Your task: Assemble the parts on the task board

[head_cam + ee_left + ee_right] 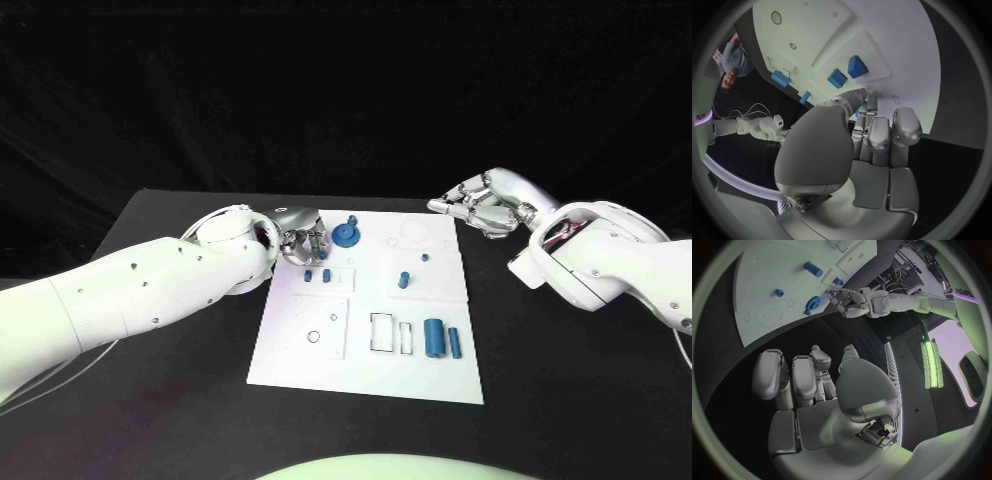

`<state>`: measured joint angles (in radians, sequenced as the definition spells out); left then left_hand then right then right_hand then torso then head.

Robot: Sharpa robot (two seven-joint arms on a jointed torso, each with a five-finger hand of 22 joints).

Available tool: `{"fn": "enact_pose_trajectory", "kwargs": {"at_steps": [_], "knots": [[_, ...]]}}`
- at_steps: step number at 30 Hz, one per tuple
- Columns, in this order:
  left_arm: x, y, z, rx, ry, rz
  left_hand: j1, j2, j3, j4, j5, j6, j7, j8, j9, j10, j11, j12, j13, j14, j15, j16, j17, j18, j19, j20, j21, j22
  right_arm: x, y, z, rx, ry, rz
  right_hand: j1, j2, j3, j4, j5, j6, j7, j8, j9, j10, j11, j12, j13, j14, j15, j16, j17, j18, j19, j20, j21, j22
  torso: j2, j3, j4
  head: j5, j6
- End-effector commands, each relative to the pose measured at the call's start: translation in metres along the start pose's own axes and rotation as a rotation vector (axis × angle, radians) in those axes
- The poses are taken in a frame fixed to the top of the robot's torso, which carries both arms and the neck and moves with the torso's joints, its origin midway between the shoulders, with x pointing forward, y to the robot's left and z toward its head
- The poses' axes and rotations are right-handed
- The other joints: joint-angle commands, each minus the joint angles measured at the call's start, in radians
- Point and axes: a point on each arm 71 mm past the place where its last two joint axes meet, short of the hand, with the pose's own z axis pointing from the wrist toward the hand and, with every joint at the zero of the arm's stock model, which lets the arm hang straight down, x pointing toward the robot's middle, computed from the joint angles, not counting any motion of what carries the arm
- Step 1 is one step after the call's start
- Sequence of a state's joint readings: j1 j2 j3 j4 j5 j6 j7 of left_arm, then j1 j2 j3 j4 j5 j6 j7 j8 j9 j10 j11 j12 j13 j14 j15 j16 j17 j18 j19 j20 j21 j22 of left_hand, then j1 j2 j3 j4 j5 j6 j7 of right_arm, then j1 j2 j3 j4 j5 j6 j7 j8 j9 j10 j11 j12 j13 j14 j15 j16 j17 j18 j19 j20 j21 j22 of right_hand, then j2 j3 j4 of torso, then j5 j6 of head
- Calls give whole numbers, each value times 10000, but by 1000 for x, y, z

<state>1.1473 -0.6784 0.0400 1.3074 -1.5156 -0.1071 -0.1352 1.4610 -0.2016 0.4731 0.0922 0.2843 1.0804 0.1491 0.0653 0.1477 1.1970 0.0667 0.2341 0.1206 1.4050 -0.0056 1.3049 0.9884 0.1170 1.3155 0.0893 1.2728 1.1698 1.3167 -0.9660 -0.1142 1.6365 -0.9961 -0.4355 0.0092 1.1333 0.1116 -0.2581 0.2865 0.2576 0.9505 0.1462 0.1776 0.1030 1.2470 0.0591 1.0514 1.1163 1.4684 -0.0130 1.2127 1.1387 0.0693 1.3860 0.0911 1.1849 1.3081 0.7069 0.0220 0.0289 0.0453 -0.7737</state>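
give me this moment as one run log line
left hand: at task board left edge, small blue part between fingertips | right hand: curled, off board | parts: two blue cylinders lying loose

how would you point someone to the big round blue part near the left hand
Start at the white task board in the middle of the black table and go to its far edge. Beside the left hand stands a round blue part, the widest blue piece, unlike the slim cylinders nearer the robot.

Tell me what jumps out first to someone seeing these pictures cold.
The white task board lies in the middle of the black table, dotted with small blue parts; the largest, a round blue part, stands near its far edge. The left hand hangs over the board's far left corner, close beside that part. The right hand is off the board, over the table past its far right corner, holding nothing.
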Motion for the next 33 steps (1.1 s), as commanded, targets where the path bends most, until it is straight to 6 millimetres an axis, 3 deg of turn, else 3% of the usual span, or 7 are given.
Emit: {"fn": "enact_pose_trajectory", "kwargs": {"at_steps": [1,9,12,18,22,28,33], "knots": [[1,0,0,-63,94,18,-100,-5,-31,-22,-14,-143,4,-45,-47,36,72,-70,22,10,41,57,-27,-177,57,12,44,6,0,0,0,-51,9,-8,43,16,-65,19,42,37,-57,8,9,-28,-20,-57,-26,79,-55,-42,-27,150,-70,-7,-45,439,1,-1,8,-2,-9],[0,8,-2,-283,23,25,-128,-41,-8,-48,-3,-506,14,-54,-180,48,83,-160,59,6,54,83,-48,-170,42,29,33,-4,1,-3,0,285,194,-99,352,98,-220,-53,66,-11,-32,33,5,-1678,21,-3245,-2644,-131,-45,-1127,-979,310,-400,5,-1087,-131,0,-5,3,-4,26],[-2,14,-4,-409,-68,8,-142,-60,-4,-50,1,-601,14,-52,-216,16,92,-203,61,-30,60,45,-146,-155,2,34,-11,-61,1,-6,1,451,370,-290,1679,118,202,-754,346,-2,-8,51,8,-2039,29,-4355,-3454,-178,-31,-1538,-1303,367,-489,-11,-1464,-337,-9,-12,-5,0,22],[-13,32,-14,-597,-710,-623,58,97,181,-191,27,-47,49,258,-124,55,107,-239,108,-91,63,-29,-345,-149,-10,34,-19,-68,4,-10,5,560,935,-1658,4317,-27,1510,-2158,-24,386,43,30,-17,-2288,138,-7127,-5841,35,-12,-1466,-1155,254,-142,-40,-959,-25,-13,-13,-5,-76,77],[-25,44,-23,-610,-1308,-2251,75,116,244,-226,42,17,40,287,-122,98,98,-235,136,-200,57,-194,-704,-87,-169,30,-202,-311,8,-9,9,315,1142,-3185,4509,-503,2270,-2298,-269,836,-111,-242,-145,-1403,49,-8355,-7379,280,-15,-696,-409,99,269,-72,-55,563,-13,-9,11,-194,146],[-45,60,-47,-559,-2426,-6497,32,142,461,-343,83,273,19,401,-104,330,47,-137,260,-477,6,-657,-1463,78,-615,-13,-754,-990,23,-4,16,-27,1468,-5596,4277,-854,2646,-2141,-561,1056,-179,-409,-204,-1444,80,-8916,-8027,393,-11,-71,202,-50,559,-28,670,1004,-8,-18,-4,-575,252],[-48,65,-57,-573,-3069,-10427,-264,129,583,-353,29,103,158,284,-187,-159,195,-400,210,-1700,123,-2441,-4215,525,-2079,45,-2614,-3110,36,-4,20,-79,1552,-6585,4134,-1085,2901,-1997,-619,991,-85,-615,-271,-1496,167,-9179,-8380,367,57,-15,233,-55,557,17,694,1054,2,-28,73,-808,269]]}}
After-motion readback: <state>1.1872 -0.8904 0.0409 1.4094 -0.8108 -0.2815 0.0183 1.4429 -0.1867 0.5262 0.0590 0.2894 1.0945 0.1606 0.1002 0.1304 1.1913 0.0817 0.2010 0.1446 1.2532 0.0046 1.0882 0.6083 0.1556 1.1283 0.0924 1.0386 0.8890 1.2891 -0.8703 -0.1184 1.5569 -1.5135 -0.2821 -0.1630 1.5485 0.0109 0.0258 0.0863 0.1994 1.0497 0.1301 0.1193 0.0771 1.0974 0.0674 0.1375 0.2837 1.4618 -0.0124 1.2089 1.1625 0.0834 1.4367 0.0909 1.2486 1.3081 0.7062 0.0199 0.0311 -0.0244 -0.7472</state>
